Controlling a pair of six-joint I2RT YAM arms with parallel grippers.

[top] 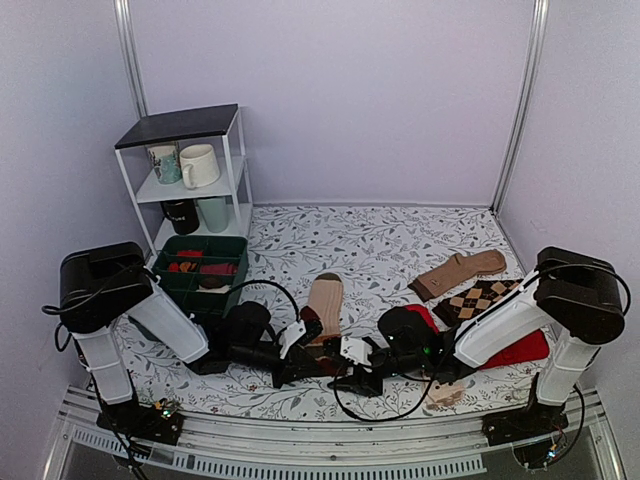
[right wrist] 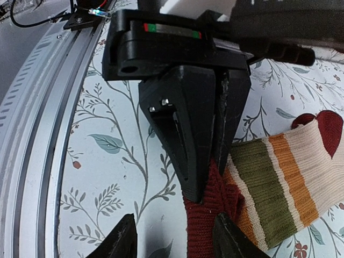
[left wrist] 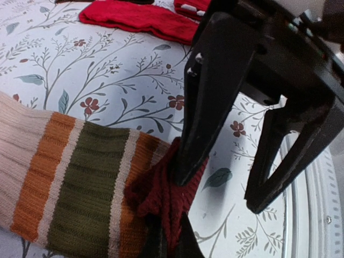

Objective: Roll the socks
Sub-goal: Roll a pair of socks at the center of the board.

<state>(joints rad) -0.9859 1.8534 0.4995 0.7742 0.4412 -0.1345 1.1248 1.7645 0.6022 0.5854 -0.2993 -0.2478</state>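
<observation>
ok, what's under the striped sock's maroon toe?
Floral tablecloth shows beside the maroon toe. The left hand is shut on the bunched fabric, and the right hand is open at it. Whatever lies directly beneath the bunch is covered.

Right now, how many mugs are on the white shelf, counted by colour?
Cream mug: 1
White patterned mug: 1
Black mug: 1
Pale green mug: 1
Total: 4 mugs
</observation>
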